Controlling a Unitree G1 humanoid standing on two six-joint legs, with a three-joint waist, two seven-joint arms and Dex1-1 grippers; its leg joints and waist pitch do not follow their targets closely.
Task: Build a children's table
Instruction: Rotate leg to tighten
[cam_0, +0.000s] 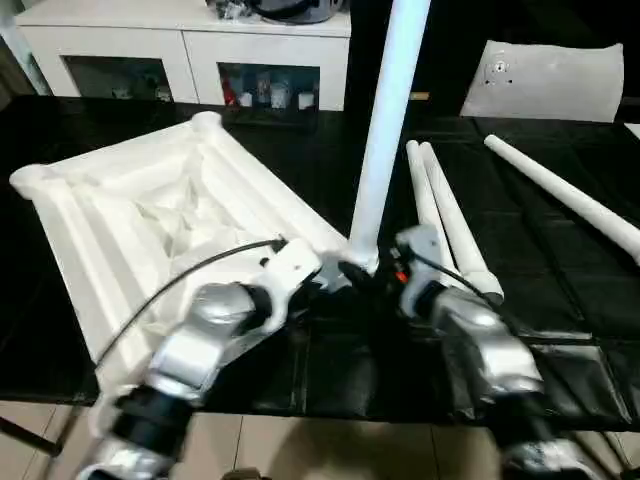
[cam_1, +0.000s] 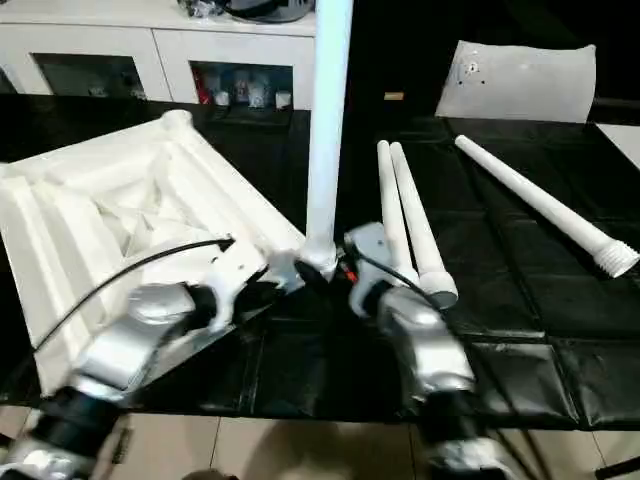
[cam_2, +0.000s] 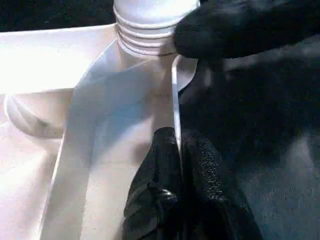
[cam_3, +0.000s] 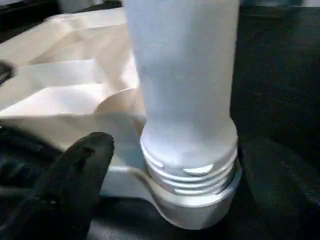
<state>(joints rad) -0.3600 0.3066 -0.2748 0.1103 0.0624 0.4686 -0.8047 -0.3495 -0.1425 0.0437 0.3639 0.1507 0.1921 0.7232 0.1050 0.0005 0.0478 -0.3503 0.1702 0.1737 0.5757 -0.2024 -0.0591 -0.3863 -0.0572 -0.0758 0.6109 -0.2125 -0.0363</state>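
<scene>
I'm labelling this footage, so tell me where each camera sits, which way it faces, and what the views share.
Left eye view: head camera, looking forward and down at the upturned table top; both silver forearms show.
Right eye view: same, shifted slightly sideways.
Left wrist view: along the shut left gripper pinching the top's edge.
Right wrist view: along the open right gripper flanking the upright leg.
Shared: that leg's threaded end standing in a corner socket.
</scene>
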